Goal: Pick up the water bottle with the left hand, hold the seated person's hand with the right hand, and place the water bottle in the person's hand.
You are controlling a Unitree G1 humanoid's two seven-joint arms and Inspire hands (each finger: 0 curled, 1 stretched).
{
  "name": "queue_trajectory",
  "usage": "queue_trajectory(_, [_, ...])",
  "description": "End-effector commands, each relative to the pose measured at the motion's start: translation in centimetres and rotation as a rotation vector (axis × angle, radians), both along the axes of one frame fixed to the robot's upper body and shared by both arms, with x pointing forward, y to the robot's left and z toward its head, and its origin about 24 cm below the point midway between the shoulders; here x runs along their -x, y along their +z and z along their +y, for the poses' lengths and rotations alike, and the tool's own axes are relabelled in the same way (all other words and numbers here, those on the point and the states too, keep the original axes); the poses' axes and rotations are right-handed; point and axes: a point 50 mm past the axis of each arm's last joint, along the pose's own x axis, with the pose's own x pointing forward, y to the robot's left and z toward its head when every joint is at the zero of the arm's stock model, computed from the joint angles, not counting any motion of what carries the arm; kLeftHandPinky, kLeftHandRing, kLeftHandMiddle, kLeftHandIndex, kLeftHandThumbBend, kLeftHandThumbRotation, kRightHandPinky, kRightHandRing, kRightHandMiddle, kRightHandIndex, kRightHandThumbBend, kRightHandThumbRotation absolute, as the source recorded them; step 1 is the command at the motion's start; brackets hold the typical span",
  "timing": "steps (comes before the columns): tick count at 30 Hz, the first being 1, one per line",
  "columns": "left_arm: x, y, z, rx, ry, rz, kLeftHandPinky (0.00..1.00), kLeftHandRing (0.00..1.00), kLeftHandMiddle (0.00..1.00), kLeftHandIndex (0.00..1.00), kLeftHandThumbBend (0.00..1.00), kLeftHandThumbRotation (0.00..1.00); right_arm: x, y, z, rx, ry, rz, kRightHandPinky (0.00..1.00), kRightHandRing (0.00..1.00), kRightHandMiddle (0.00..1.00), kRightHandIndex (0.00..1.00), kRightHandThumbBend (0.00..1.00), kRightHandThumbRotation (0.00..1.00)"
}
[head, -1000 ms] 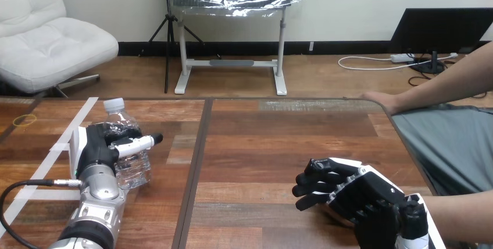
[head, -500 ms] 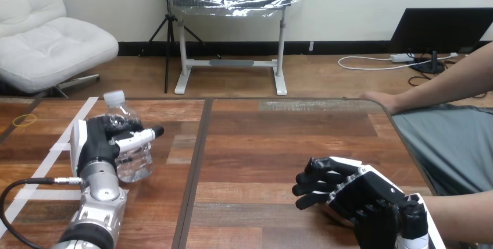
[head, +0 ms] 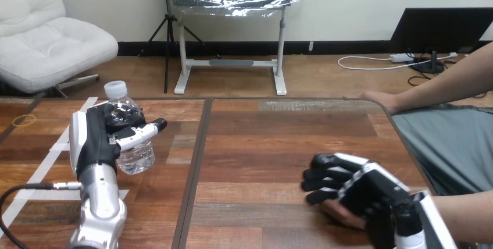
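Clear water bottle [head: 129, 144], upright and capped, is gripped in the robot's left hand [head: 93, 141] at frame left, over the wooden table [head: 279, 138] and its white tape strip [head: 43, 170]. At lower right, the right hand [head: 366, 191] curls its fingers over the person's hand [head: 340, 213].

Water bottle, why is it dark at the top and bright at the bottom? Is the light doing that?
In the head view, the water bottle is see-through: the black left hand, shut round it, shows dark through its upper part. Below the hand, in the same view, the clear plastic catches pale light and looks bright against the brown table.
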Motion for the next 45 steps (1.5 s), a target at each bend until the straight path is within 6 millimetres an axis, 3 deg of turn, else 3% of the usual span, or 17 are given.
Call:
queue_trajectory(1, [-0.5,3.5,-1.7,-0.013,-0.078,-0.243,0.32,0.38,0.41,0.41,0.76,0.0,-2.2,2.2,-1.5,0.07,-0.041,-0.134,0.66,0.68,0.71,0.73,0.67,0.82])
queue_trajectory(10, [1.6,4.3,-2.8,0.025,-0.13,-0.383,0.3,0.36,0.39,0.39,0.77,0.0,-3.6,3.4,-3.2,0.15,-0.102,-0.2,0.69,0.7,0.71,0.74,0.6,0.76])
queue_trajectory(23, [5.1,5.2,-4.1,0.096,-0.196,-0.492,0.3,0.35,0.39,0.38,0.74,0.0,-5.6,4.8,-6.1,0.298,-0.177,-0.241,0.68,0.7,0.71,0.72,0.59,0.66])
queue_trajectory(27, [5.9,5.4,-4.3,0.121,-0.217,-0.507,0.3,0.35,0.39,0.38,0.72,0.0,-6.1,5.0,-6.7,0.329,-0.181,-0.24,0.68,0.7,0.71,0.71,0.6,0.62])
queue_trajectory(30, [7.8,5.8,-4.5,0.166,-0.217,-0.528,0.29,0.34,0.38,0.37,0.69,0.0,-7.2,5.7,-8.7,0.489,-0.185,-0.205,0.66,0.69,0.71,0.71,0.61,0.52])
queue_trajectory(35, [8.4,6.0,-4.6,0.175,-0.212,-0.531,0.28,0.33,0.37,0.37,0.69,0.0,-7.7,6.0,-9.5,0.557,-0.176,-0.167,0.65,0.7,0.71,0.71,0.66,0.45])
queue_trajectory(45, [9.3,6.5,-4.6,0.176,-0.217,-0.536,0.28,0.32,0.36,0.37,0.67,0.0,-8.3,5.9,-11.0,0.739,-0.173,-0.083,0.69,0.74,0.74,0.74,0.77,0.44])
